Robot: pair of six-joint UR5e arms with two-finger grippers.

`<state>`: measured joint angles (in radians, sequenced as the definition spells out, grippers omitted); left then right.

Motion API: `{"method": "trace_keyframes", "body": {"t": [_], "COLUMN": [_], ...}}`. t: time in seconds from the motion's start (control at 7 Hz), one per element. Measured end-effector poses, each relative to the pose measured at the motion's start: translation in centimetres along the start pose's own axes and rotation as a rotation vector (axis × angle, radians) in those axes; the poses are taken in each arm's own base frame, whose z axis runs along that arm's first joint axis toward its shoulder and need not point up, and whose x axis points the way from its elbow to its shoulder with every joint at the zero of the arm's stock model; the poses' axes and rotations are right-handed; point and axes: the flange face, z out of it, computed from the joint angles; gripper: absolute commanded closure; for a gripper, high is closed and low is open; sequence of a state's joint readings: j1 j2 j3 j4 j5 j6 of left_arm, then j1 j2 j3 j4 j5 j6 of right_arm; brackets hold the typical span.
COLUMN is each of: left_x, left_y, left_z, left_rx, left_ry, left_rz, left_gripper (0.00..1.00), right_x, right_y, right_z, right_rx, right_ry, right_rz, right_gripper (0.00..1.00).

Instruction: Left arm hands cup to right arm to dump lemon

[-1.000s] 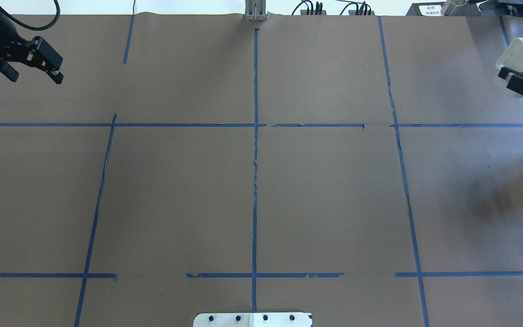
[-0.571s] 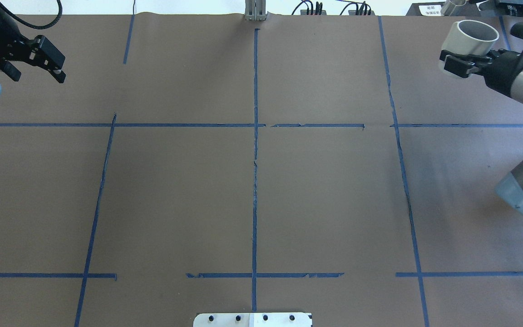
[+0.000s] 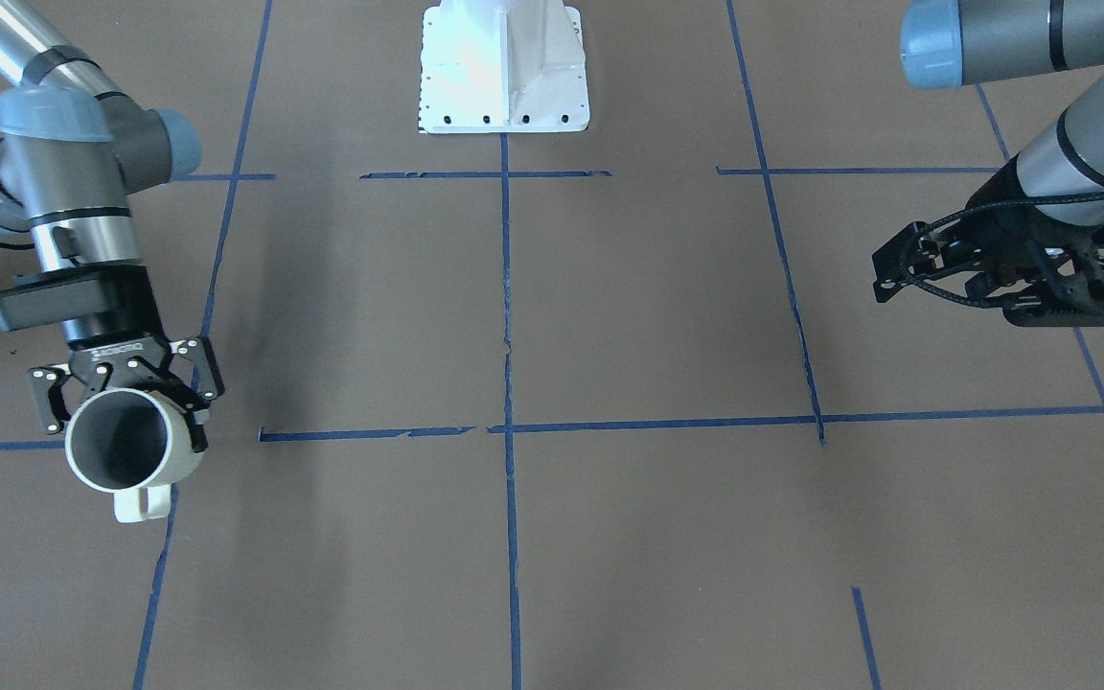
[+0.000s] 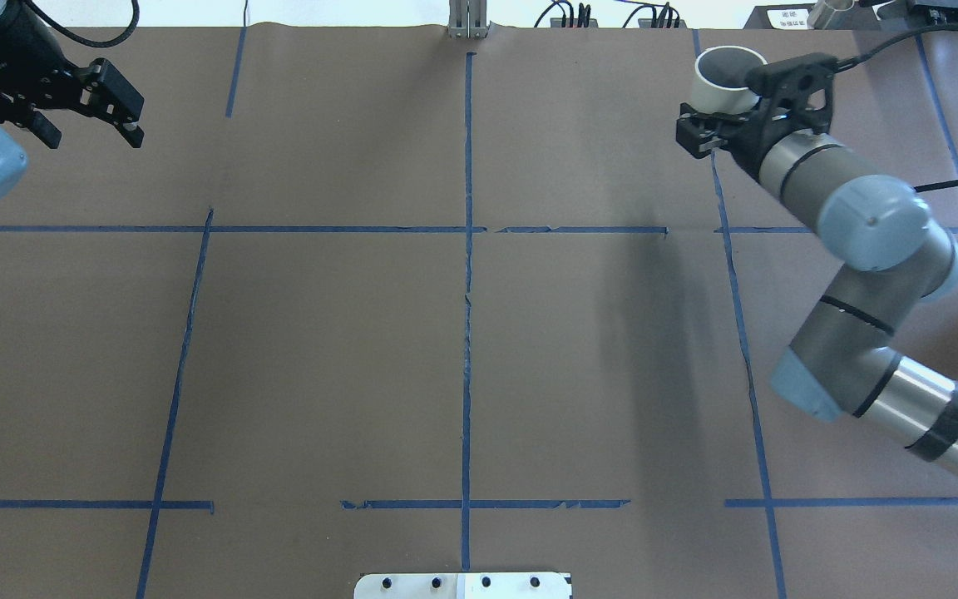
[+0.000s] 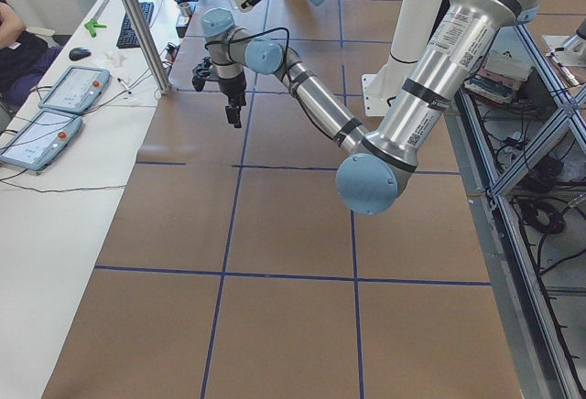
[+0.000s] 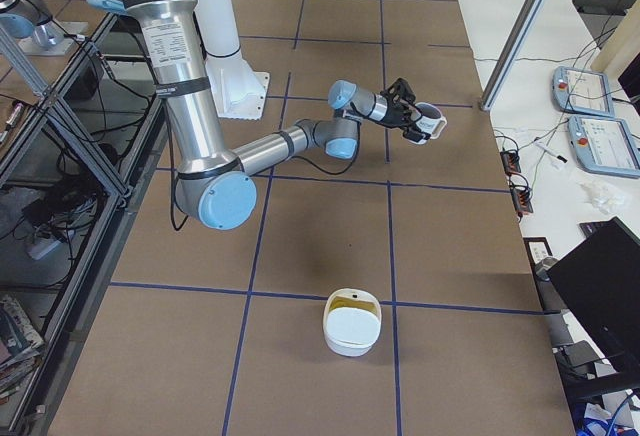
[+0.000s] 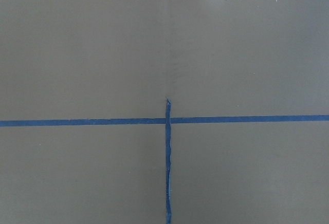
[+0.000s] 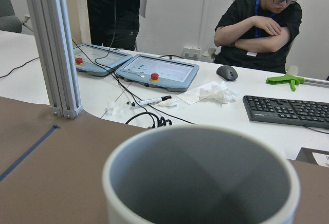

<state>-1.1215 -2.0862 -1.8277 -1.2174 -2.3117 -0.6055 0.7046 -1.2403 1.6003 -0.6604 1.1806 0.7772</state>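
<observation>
Carrying looks under way: right tool (image 3: 126, 422) clamps the cup (image 3: 121, 450), left tool (image 4: 90, 133) hangs spread and empty (no lemon visible inside it). Next, probably setting it down.

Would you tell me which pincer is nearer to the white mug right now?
The right. The right pincer grips the mug itself, off the table; the left pincer hangs open at the table's opposite end.
</observation>
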Motion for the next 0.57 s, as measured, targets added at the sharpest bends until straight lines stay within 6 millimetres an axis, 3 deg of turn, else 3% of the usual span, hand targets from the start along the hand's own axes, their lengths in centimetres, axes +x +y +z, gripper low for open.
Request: {"method": "trace_keyframes", "body": {"t": [0.29, 0.57], "left_x": [3.1, 6.1], "left_y": [0.0, -0.7], "left_z": [0.8, 0.8], "left_rx": [-0.016, -0.022], "left_ry": [0.009, 0.021], "left_rz": [-0.031, -0.059], "left_gripper": [0.00, 0.00], "right_x": [-10.7, -18.9], "right_y": [0.0, -1.3], "right_z": [-0.5, -2.2], "right_rx": [0.024, 0.054], "right_ry": [0.062, 0.046], "right_rz": [-0.059, -0.050], "right_gripper": [0.93, 0.92]}}
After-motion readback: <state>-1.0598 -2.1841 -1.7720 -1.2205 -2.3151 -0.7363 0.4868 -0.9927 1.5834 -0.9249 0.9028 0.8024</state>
